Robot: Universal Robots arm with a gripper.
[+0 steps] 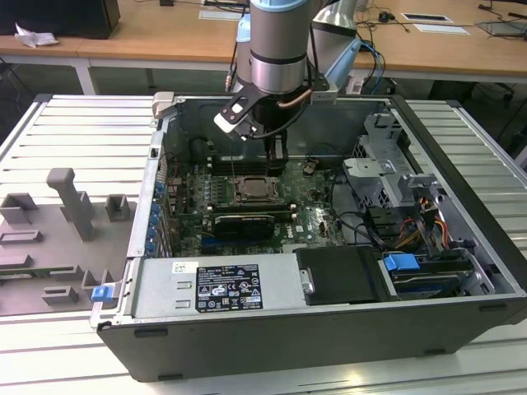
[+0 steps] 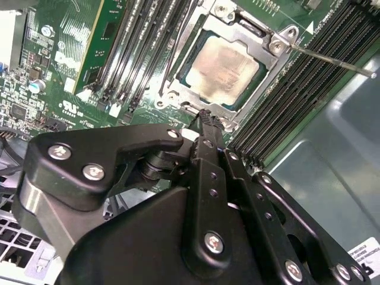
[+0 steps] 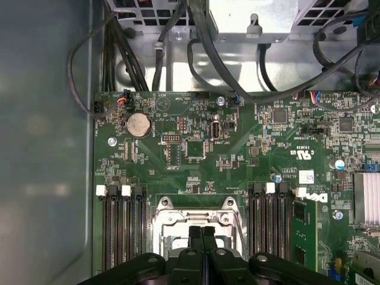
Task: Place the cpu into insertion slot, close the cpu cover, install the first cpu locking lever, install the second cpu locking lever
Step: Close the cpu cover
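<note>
The cpu (image 2: 222,68), that small flat square chip with the pale silver-beige metal top, is sitting in the insertion slot (image 2: 172,95), the dark square socket on the green motherboard (image 3: 237,160). The cpu cover (image 2: 255,34), a thin silver frame plate with a square window, lies flat around it with the chip showing through. One locking lever (image 2: 332,59), a thin silver rod, sticks out from the frame's corner across the long black memory slots (image 2: 297,89).

My gripper (image 2: 205,116) is right at the socket's edge with both black jaws pressed together and nothing between them. I can't tell if the tips touch the frame.

The board has white printed marks and a small white sticker (image 3: 306,176), plus a round silver coin cell (image 3: 138,124). In the exterior view the big grey power supply box (image 1: 272,288) carries a black label (image 1: 226,286) with white print, all inside the open dark grey computer case (image 1: 461,156).
</note>
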